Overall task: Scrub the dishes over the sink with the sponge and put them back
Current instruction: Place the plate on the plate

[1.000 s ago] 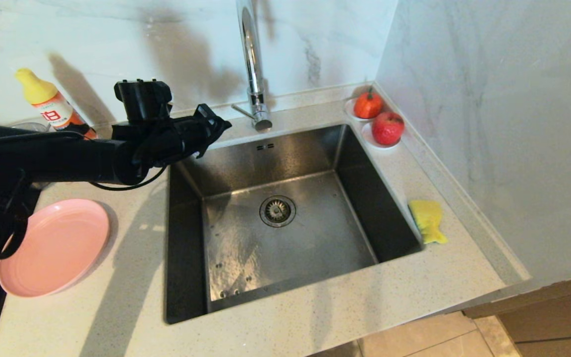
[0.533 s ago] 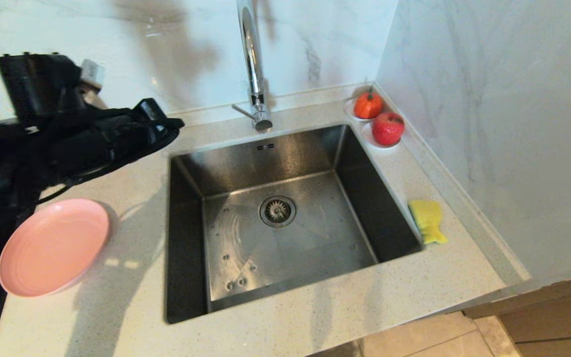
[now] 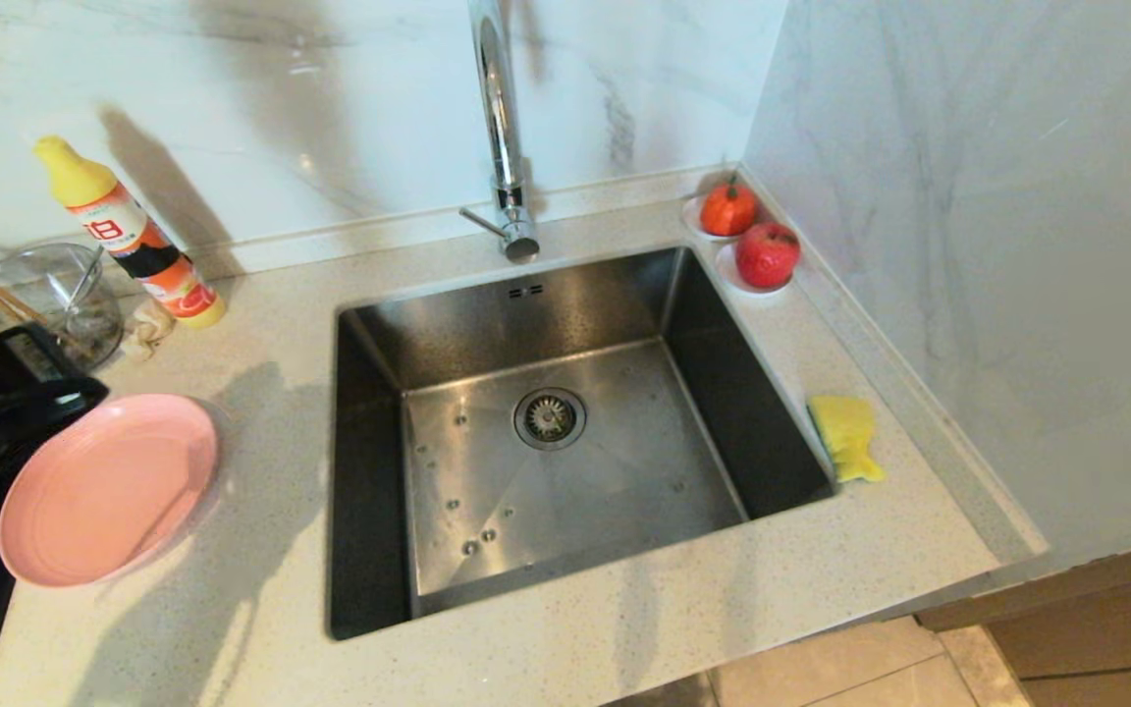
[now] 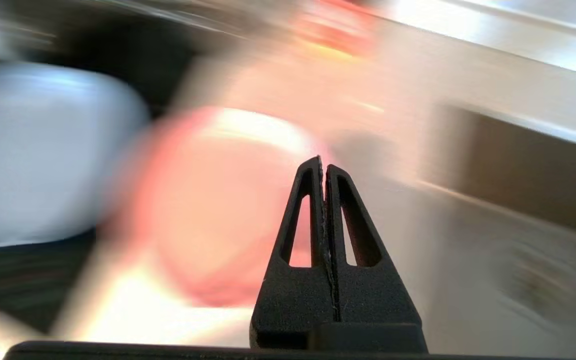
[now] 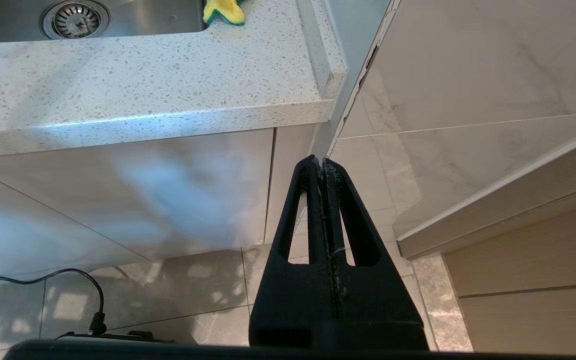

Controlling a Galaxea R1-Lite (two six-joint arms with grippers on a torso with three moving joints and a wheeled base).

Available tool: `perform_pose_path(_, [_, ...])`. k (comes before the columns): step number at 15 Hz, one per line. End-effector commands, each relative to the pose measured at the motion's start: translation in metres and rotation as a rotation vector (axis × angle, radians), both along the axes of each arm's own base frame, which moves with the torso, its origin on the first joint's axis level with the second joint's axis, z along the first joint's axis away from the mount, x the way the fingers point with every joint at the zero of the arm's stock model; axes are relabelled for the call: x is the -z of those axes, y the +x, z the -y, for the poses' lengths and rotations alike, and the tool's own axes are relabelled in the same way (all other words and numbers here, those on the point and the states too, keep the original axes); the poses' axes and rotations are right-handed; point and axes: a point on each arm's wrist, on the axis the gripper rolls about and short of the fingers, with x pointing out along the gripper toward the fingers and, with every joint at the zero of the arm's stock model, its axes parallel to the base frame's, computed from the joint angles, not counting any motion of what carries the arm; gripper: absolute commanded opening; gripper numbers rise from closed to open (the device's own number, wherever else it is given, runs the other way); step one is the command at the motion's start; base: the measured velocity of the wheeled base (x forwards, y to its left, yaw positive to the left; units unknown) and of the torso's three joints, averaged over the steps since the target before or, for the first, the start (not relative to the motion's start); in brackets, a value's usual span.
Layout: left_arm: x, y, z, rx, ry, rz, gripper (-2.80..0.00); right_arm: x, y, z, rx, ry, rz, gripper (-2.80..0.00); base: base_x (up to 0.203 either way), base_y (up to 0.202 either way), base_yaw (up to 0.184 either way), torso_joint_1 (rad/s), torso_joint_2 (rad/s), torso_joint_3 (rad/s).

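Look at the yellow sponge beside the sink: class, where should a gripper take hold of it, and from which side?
Probably from straight above, across its narrow width near the middle. The sponge lies flat on the counter right of the sink, near the wall, so a sideways approach looks cramped.

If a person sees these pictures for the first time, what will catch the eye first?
First the large steel sink in the middle of the counter, under the tall chrome faucet. Then the pink plate on the counter to its left, and the yellow sponge on its right edge. Two red fruits stand in the far right corner.
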Motion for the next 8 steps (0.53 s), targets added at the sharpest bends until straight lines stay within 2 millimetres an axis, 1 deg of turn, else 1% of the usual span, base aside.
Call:
perform_pose_path(1, [-0.016,-0.034,-0.022,-0.19,0.099,0.023,-2.8,0.0,0.0,0.0,-0.001,0.0,-0.001,-2.8,0.0,0.0,0.0,0.0,0.0,0.0])
perform_pose_path(2, [-0.025,-0.038,-0.027,-0.232,0.139,0.02,-2.8,0.0,0.0,0.0,-0.001,0.0,0.0,-2.8,0.0,0.0,0.0,0.0,0.0,0.0])
perform_pose_path(4, [-0.037,-0.036,-0.042,-0.339,0.16,0.021,-2.8,0.0,0.0,0.0,-0.001,-0.002,0.0,-2.8,0.0,0.0,0.0,0.0,0.0,0.0])
perform_pose_path(5, [-0.045,-0.032,-0.053,-0.397,0.176,0.014,-2.8,0.0,0.0,0.0,-0.001,0.0,-0.001,-2.8,0.0,0.0,0.0,0.0,0.0,0.0])
perform_pose_path(7, [-0.05,-0.025,-0.074,-0.467,0.216,-0.04,-2.8,0.0,0.0,0.0,-0.001,-0.002,-0.001,-2.8,0.0,0.0,0.0,0.0,0.0,0.0])
perform_pose_path(8, [-0.051,-0.015,-0.082,-0.464,0.23,-0.069,-2.8,0.0,0.0,0.0,-0.001,-0.001,0.0,-2.8,0.0,0.0,0.0,0.0,0.0,0.0])
